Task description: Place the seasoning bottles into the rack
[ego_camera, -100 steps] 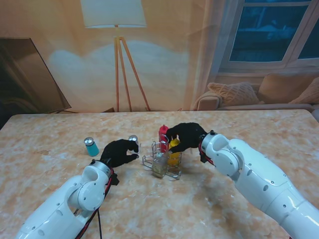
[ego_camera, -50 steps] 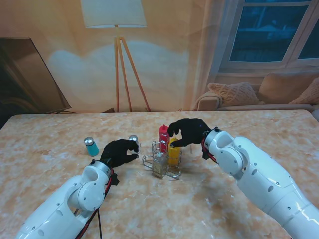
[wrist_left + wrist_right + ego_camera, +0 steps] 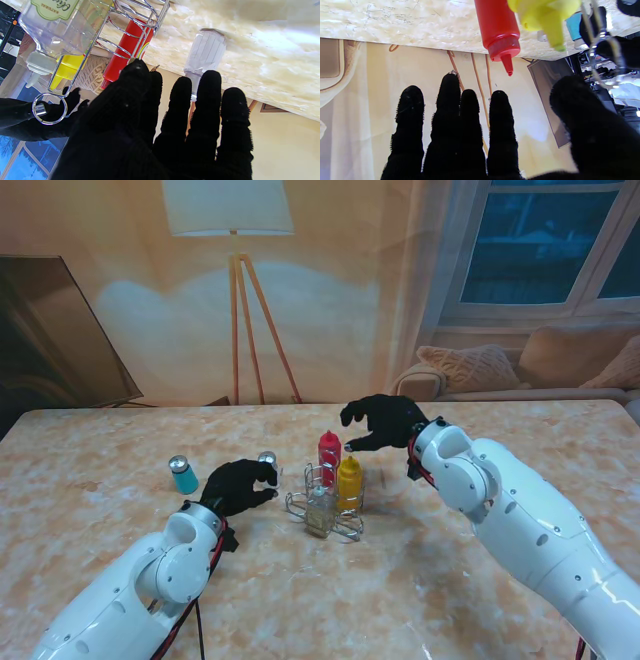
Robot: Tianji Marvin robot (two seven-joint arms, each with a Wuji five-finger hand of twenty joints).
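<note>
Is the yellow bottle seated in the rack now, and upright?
Yes. The yellow bottle stands upright inside the wire rack, beside the red bottle. The right hand is open, clear of it.

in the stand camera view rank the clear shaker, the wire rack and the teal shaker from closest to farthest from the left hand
From the left hand:
1. Clear shaker, just past the fingertips, slightly right.
2. Wire rack, to the hand's right.
3. Teal shaker, out to the left.
Rack and teal shaker are close; that order is tentative.
</note>
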